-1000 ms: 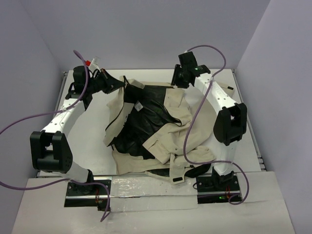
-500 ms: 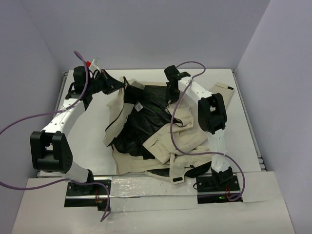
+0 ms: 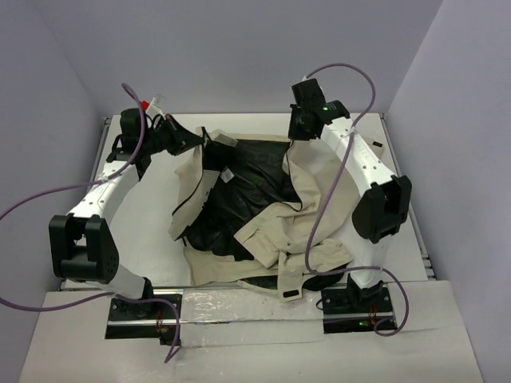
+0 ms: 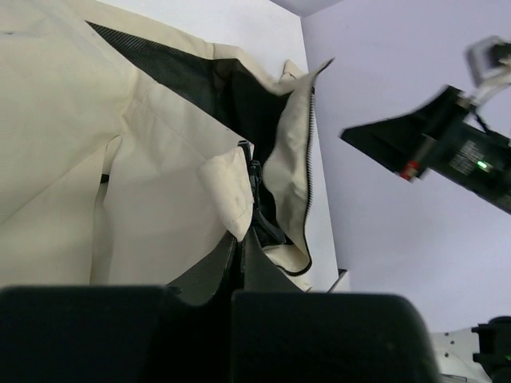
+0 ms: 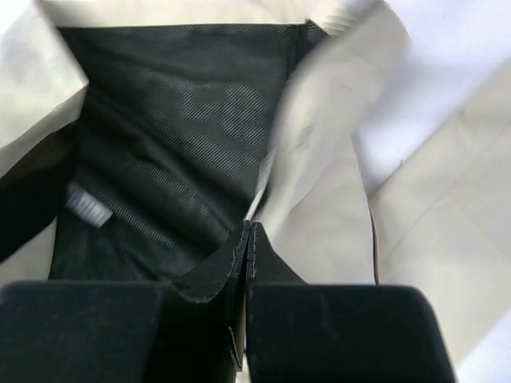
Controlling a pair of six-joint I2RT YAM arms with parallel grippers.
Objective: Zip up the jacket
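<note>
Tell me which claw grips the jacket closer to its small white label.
The left claw: it pinches the jacket edge near the white label; the right claw holds the opposite edge, farther away.

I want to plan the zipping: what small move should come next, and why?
Probably bring the right tool toward the left tool, closing the gap. Each is shut on one front edge of the jacket, and the black lining lies open between them.

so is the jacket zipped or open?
Open. The jacket lies spread with black lining exposed; left end effector and right end effector each pinch a front edge, apart.
</note>
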